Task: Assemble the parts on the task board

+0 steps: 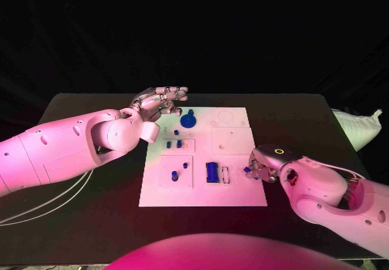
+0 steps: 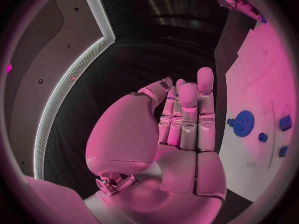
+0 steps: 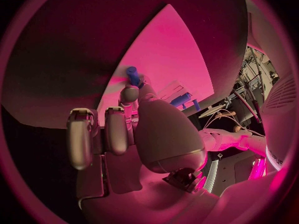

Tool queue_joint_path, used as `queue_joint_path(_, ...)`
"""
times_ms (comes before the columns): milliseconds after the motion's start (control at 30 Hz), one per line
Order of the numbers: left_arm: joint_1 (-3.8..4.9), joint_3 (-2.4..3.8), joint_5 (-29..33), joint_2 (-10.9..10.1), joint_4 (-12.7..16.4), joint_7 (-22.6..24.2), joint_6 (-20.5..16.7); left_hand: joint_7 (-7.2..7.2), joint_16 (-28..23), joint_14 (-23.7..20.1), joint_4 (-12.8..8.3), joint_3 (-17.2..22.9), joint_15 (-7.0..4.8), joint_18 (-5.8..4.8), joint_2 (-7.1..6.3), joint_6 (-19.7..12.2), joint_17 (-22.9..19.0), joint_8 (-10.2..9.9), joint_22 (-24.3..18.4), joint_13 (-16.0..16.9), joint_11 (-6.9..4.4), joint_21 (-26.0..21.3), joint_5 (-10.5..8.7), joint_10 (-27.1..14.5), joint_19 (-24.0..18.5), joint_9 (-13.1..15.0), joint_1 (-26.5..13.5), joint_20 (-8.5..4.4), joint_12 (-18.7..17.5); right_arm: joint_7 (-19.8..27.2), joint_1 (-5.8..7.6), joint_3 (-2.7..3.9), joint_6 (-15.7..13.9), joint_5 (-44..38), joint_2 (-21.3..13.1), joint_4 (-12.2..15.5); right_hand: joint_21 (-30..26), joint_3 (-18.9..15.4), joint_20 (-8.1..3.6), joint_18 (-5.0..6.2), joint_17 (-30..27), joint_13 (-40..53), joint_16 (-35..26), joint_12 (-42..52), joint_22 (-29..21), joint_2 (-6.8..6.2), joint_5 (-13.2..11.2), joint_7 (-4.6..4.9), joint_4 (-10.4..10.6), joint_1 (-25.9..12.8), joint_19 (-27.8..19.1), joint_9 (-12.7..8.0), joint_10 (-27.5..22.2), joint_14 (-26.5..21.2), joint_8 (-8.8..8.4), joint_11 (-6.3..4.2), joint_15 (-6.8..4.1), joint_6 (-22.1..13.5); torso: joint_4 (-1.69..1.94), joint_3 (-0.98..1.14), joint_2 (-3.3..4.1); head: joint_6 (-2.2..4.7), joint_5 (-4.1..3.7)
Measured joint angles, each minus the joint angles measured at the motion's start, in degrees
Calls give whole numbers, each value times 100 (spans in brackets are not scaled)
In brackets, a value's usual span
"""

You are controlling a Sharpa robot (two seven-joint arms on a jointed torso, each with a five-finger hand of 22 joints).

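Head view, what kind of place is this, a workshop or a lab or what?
Probably a robotics lab test station: a black table against dark drapes, a white task board with small blue parts, and the right hand pinching a blue peg.

You have a black table (image 1: 89, 208) with the white task board (image 1: 235, 194) lying flat at its middle. Pale cables (image 1: 32, 205) trail across the table's near left part.

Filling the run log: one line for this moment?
left hand: open, by board edge | right hand: pinching small blue peg | white task board
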Motion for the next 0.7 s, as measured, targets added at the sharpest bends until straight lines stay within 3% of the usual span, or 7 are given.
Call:
queue_joint_path(67, 0, 0, -4, -1, 0, -5, 4, 0, 0, 0, 0, 0, 0, 0, 0, 0, 0, 0, 0, 0, 0, 0, 0, 0, 0, 0, 0, 0, 0, 2, -4, -4, 28, -79, 2, 15, 0, 17, 0, 0, -3, 0, -6, 0, 0, 31, 89, 3, 17, 44, 0, -1, -8, 0, -22, 8, 0, -4, 0, 0, 1, 0, -3)
queue_joint_path(133, 0, 0, -9, 0, 0, -10, 8, 12, 0, 0, 0, 0, 0, 0, 0, -12, -18, 0, -6, 4, 0, -25, 0, 0, 0, 0, 0, 0, 0, 2, -8, -8, 21, -115, 1, 25, 0, 83, 0, 0, -3, 9, -7, 0, 0, 32, 427, -13, 82, 44, 0, -40, -17, 0, -23, 17, 0, 10, 1, 1, 2, 4, -12)
queue_joint_path(200, 0, 0, -16, 1, 1, -14, 14, 21, 0, 0, 0, 0, 0, 0, 0, -21, -19, 0, -6, 6, 0, -25, 0, 0, 0, 0, 0, 0, 0, 0, -13, -16, -38, -114, -7, 35, 0, 161, 0, 0, -3, 19, -7, 0, 0, 55, 689, -13, 119, 65, 0, -283, -13, 0, -38, 14, 1, 10, 4, 0, 4, 13, -26)
queue_joint_path(300, 0, 0, -34, 3, 2, -20, 24, 21, 0, 0, 0, 0, 0, 0, 0, -21, -19, 0, -6, 6, 0, -25, 0, 0, 0, 0, 0, 0, 0, -17, -37, -28, -267, 26, -38, 57, 0, 361, 0, -1, 44, 60, -7, 0, 5, 54, 1361, -27, 168, 66, 0, -394, -5, 0, -88, 7, 1, 24, 20, 3, 7, 18, -38)
queue_joint_path(400, 0, 0, -49, 5, 2, -26, 33, 21, 0, 0, 0, 0, 0, 0, 0, -21, -18, 0, -6, 5, 0, -25, 0, 0, 0, 0, 0, 0, 0, -37, -67, -35, -593, 356, -66, 81, 0, 588, 0, 0, 87, 96, -7, 4, 5, -8, 1713, -16, 174, 127, 0, -397, -5, 0, -89, 7, 1, 10, 34, 4, 8, 20, -49)
queue_joint_path(533, 0, 0, -59, 12, 0, -33, 43, 21, 0, -17, 0, 0, 17, -1, 0, -21, -18, 0, -6, 5, 19, -25, 0, -19, 0, 0, 0, 0, 0, -49, -123, -48, -1066, 967, -66, 148, 0, 928, 0, 0, 157, 167, 37, 79, 4, -124, 1841, -22, 327, 25, 0, -396, 30, 0, -91, -28, 0, 2, 48, 1, 9, 23, -62)
queue_joint_path(700, -1, 0, -71, 17, 0, -39, 57, 21, 0, -17, 0, 0, 17, 0, 0, -21, -18, 0, -7, 5, 20, -25, 0, -20, 0, 0, 0, 0, 0, -51, -131, -22, -1632, 1703, -42, 254, 0, 1462, 0, 0, 205, 229, 57, 150, 4, -365, 1849, -11, 249, -218, 0, -396, 89, 0, -95, -28, 1, 29, 60, -3, 11, 24, -48)
